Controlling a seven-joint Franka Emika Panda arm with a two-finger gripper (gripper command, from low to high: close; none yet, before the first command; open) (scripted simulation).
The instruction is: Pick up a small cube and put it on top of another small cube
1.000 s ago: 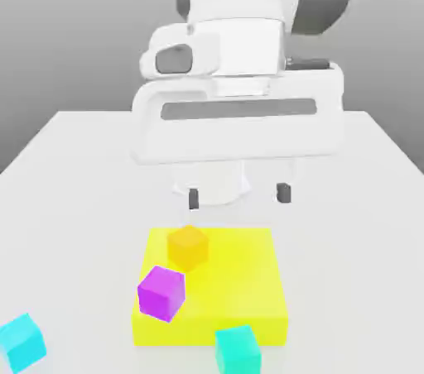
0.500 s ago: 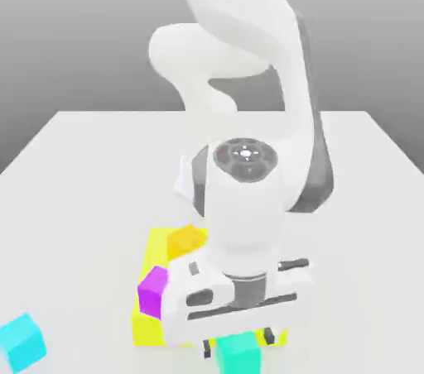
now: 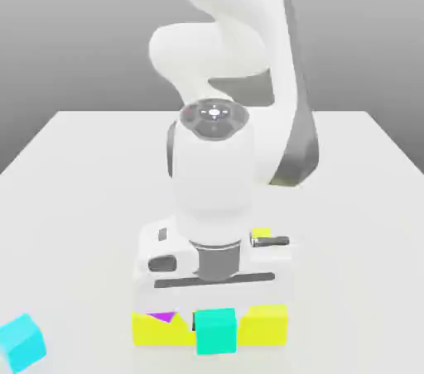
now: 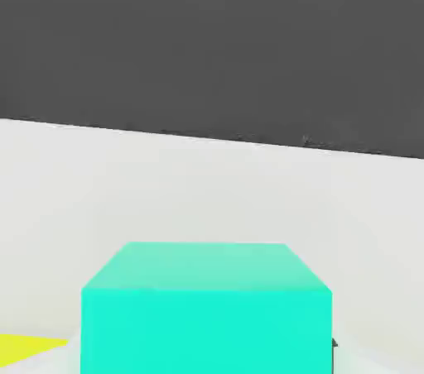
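Observation:
The small cube [image 3: 215, 331] is teal and hangs just below my gripper [image 3: 214, 304], in front of the yellow slab's front edge. In the hand view the small cube [image 4: 205, 308] looms large and close against the white table. My gripper is shut on it, and the white hand hides the fingers in the exterior view. A magenta cube [image 3: 162, 315] peeks out on the slab under the hand's left side in the exterior view. A brighter cyan cube [image 3: 21, 343] sits on the table at the exterior view's far left.
The flat yellow slab [image 3: 265, 324] lies under and behind the hand, and a corner of the slab [image 4: 25, 349] shows in the hand view. The white table [image 3: 74, 198] stretches open to both sides. The arm's body stands over the slab's middle.
The arm swung down over the slab's front edge and the jaws closed. The teal cube has shifted toward the exterior view's left and slightly up with the hand.

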